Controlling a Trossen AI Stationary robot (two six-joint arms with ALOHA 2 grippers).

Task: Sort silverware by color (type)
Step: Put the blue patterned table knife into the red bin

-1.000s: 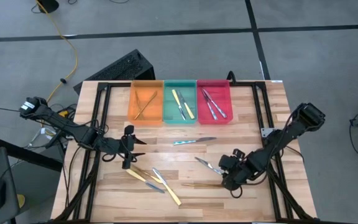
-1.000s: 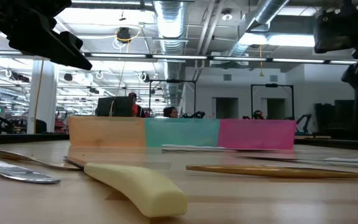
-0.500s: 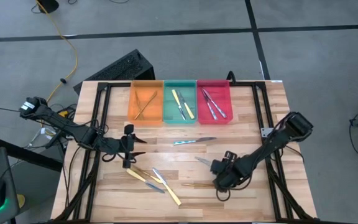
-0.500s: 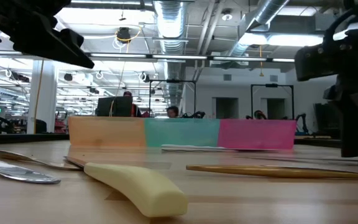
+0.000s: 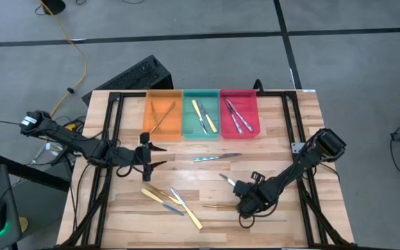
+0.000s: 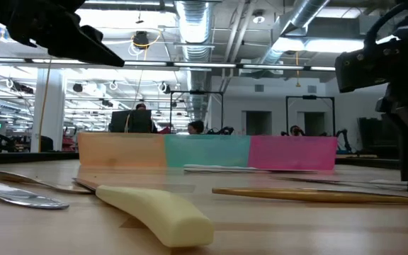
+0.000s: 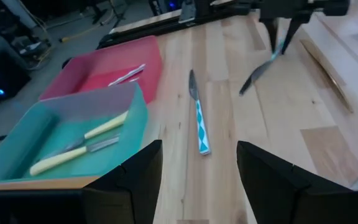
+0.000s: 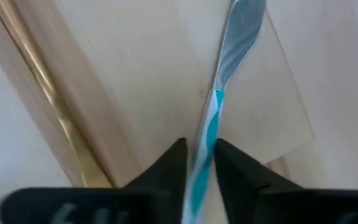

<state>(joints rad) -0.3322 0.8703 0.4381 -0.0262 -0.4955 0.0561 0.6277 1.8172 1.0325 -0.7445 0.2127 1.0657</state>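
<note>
Your right gripper (image 8: 197, 163) is pinched onto the blue-handled silver knife's (image 8: 219, 93) handle, in front of the red tray (image 5: 239, 132), blade running ahead and to the left from the fingers; left gripper (image 5: 146, 156) waits open, farther off.

My matt black fingers (image 8: 160, 171) pinch a knife (image 8: 219, 106) with a shiny metal blade and a glossy blue-and-white handle. Beneath it the table (image 8: 123, 56) is pale, smooth wood with fine grain. Beside it lies a polished gold utensil (image 8: 39, 81), brightly reflective.
</note>
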